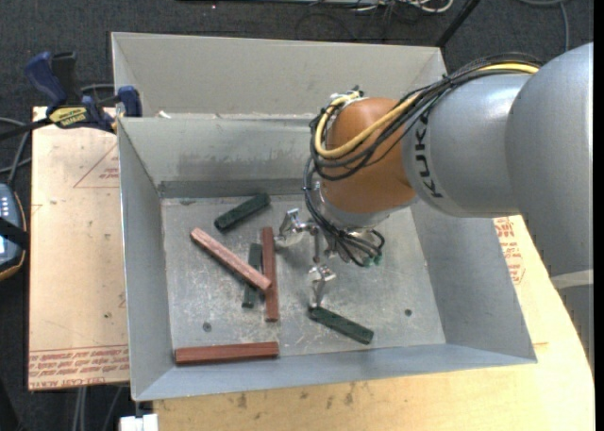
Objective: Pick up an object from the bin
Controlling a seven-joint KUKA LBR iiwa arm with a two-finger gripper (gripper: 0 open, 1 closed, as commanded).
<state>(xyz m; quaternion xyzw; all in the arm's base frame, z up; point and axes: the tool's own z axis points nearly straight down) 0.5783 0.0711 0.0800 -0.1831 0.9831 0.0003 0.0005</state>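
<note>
My gripper [307, 252] hangs under the orange wrist cover over the middle of the bin floor. Its two metal fingers stand apart, open, with nothing between them. One fingertip [321, 280] is just above the near end of a dark green bar [340, 323] lying flat toward the front. The other fingertip [292, 225] is just right of a brown-red bar [270, 272] that runs front to back. A pink bar [230, 258] lies diagonally across it, over a short dark green bar [253, 274].
Another dark green bar [242, 213] lies near the back wall at the left. A red-brown bar [226, 353] rests along the front wall. The arm covers the bin's back right part.
</note>
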